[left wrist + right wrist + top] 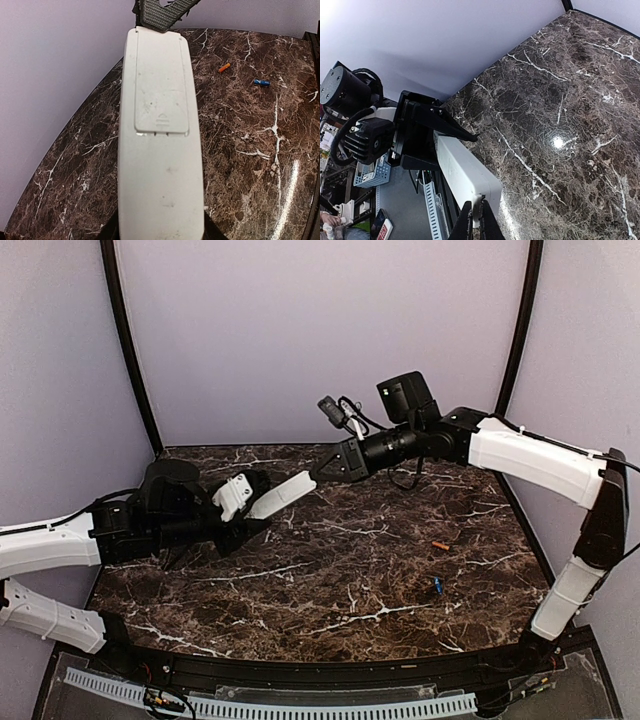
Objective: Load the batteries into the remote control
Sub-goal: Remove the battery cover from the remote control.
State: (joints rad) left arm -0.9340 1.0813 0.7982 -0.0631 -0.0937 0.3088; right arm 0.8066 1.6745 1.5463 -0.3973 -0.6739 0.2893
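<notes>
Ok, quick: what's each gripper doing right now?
Left gripper: closed on the remote control, holding it above the table.
Right gripper: shut on the remote's far end.

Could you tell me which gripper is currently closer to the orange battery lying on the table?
Right. The right gripper pinches the raised remote control's far tip, left of and behind the orange battery. The left gripper holds the remote's other end, farther left.

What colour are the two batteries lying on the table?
One battery is orange, the other blue; the left wrist view shows them best.
</notes>
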